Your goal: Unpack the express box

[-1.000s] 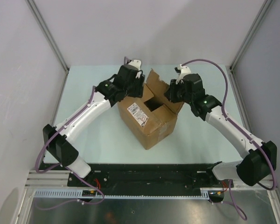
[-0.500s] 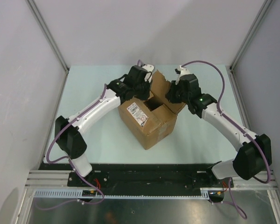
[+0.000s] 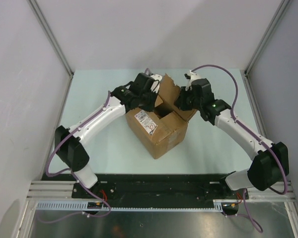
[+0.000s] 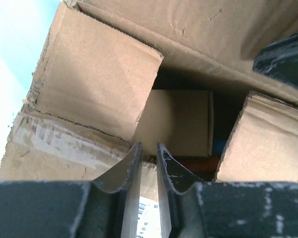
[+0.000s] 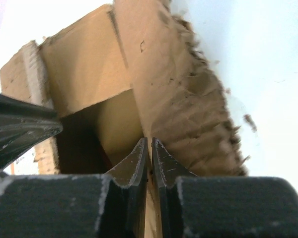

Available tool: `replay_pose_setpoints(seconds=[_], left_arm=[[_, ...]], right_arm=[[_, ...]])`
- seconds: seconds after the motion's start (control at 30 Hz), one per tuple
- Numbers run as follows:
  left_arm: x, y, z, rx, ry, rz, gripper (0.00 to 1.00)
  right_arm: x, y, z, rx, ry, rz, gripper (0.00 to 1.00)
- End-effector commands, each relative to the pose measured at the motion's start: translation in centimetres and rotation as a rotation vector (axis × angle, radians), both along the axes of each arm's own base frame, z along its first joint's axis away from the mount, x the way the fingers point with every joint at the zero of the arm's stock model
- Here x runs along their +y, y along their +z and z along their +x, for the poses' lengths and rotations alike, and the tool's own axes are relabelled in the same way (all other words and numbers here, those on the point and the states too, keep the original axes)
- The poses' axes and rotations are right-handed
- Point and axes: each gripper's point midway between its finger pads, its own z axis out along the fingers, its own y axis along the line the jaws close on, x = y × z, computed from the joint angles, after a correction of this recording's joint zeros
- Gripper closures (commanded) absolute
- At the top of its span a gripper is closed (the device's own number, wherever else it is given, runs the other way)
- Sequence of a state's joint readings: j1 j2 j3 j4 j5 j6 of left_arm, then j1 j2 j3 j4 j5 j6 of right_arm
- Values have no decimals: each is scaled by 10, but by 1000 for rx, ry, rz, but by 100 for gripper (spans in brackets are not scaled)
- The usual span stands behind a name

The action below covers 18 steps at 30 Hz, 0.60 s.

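Though express box point(image 3: 159, 130) gapes, inside dark, indistinct

- The bench point(image 3: 213, 144) on my overhead feed is a pale, mint-tinted flat top. Light panels close it in at the left, the right and the far side.
- I see one thing lying directly on it: the box point(image 3: 161, 131), brown cardboard, about mid-bench.
- The box rests flat on its base, turned so one corner points toward the near edge.
- Its upper face carries a white label point(image 3: 147, 120), and the far flaps stand up around a dark opening.
- A black plate point(image 3: 154, 184) runs along the bench's near edge.
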State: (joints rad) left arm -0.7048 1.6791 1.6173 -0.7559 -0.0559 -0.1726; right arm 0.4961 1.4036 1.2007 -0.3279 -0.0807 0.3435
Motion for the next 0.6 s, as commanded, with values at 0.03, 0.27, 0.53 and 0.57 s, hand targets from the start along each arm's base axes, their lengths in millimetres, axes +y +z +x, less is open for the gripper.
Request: replay_pose_setpoints(seconds=[0.03, 0.27, 0.53, 0.57], left_arm=[[5, 35, -9, -49, -33, -23, 78], [29, 71, 0, -154, 103, -29, 76], [118, 86, -9, -249, 521, -52, 82], [127, 82, -12, -242, 556, -62, 86]], right_arm=[[42, 5, -22, -28, 224, 37, 87], [71, -9, -37, 65, 351, 126, 81], [94, 10, -60, 70, 536, 254, 71], [96, 15, -63, 63, 561, 270, 71]])
